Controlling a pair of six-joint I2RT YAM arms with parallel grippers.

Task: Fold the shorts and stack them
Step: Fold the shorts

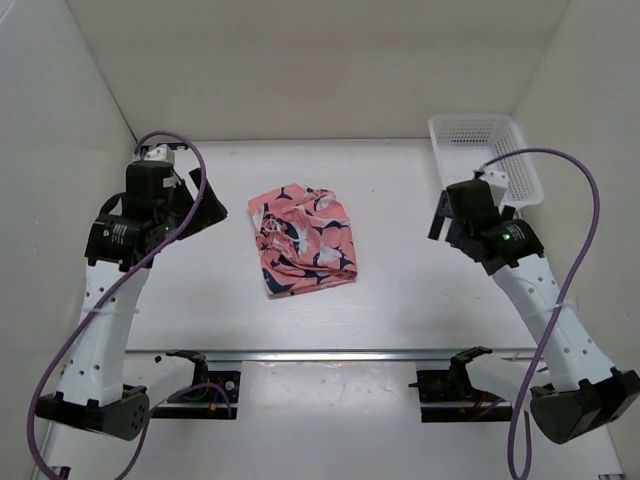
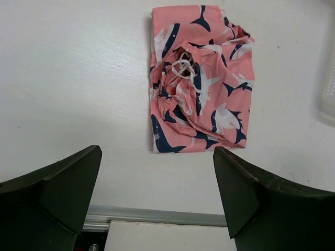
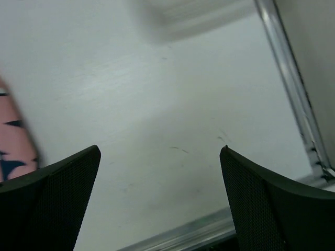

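Both grippers stand wide and hold nothing: the left gripper (image 1: 203,207) sits at the left of the top view and the right gripper (image 1: 438,216) at the right, each well apart from the shorts (image 1: 303,240). These lie on the table (image 1: 400,300) in the middle of the frame as a rough, lumpy rectangle, with the waistband and a white drawstring loop (image 2: 182,67) bunched on top. The bundle looks loosely gathered rather than flat, so a pinch that takes only the top layer would probably pull the folds open when lifted. A finger could also catch in the drawstring loop and drag the whole heap sideways. If the white mesh basket (image 1: 470,121) at the upper right is where it goes, the puffed-up bundle may hang on its rim.
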